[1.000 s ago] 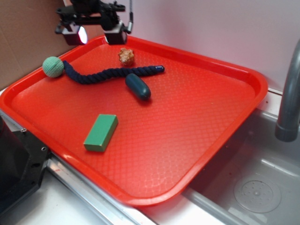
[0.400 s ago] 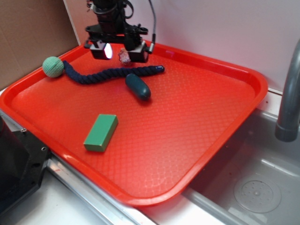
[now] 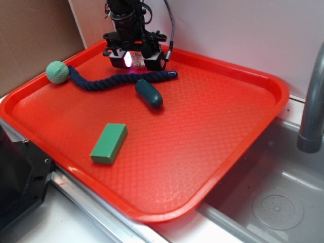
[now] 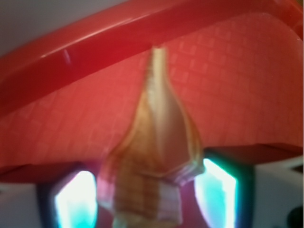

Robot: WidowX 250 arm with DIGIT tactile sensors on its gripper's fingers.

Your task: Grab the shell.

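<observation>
Gripper (image 3: 134, 59) dropping onto the shell (image 4: 154, 156)

The arm is swinging in from the tray's (image 3: 243, 126) far left corner and coming down: a second ago the gripper was hanging up at the rim, left of the shell, and now it is sitting low over the shell's spot, just behind the rope (image 3: 116, 80). The shell, plain to see from outside before, is now disappearing behind the gripper, and the wrist view is showing it between the fingers (image 4: 76, 202).

Shell (image 4: 156, 156) blurred, lower end cut off
</observation>
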